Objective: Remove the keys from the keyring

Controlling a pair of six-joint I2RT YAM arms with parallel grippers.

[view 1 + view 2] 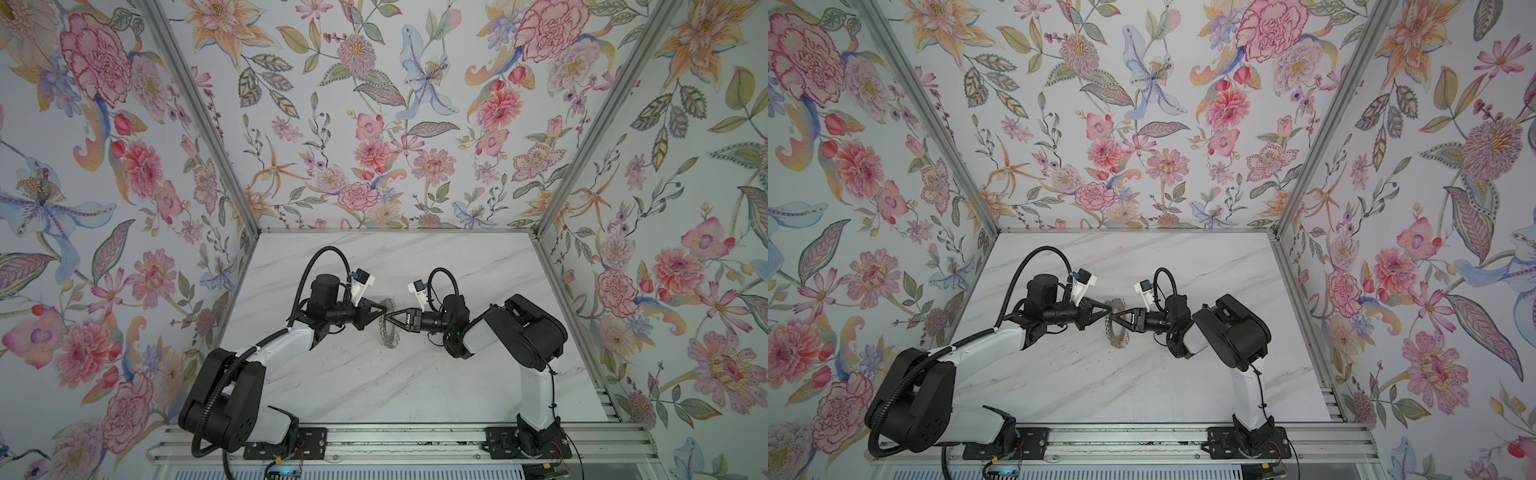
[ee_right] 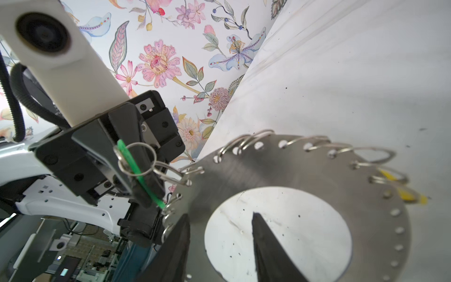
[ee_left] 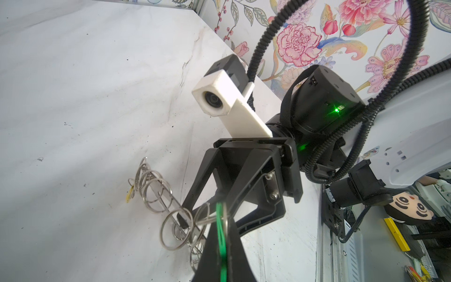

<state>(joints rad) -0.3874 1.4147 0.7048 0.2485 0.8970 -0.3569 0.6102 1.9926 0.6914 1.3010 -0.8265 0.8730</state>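
In a top view the keyring (image 1: 389, 325) stands on edge at mid-table, a flat face turned toward each arm, between the left gripper (image 1: 383, 309) and the right gripper (image 1: 389, 317).

Left wrist view: the left fingers are pinched shut on the green tag (image 3: 220, 227), a thin strip lying lengthwise along them and pointing at the disc's rim. The yellow tag (image 3: 128, 195) hangs farther along the rim.

Right wrist view: the right jaws stand apart, straddling the disc's band, with one finger (image 2: 262, 239) through the hole. The disc looks stiff, slick and fairly heavy. The tags look light and bendy, and are best gripped near their wire loop (image 2: 136, 158).
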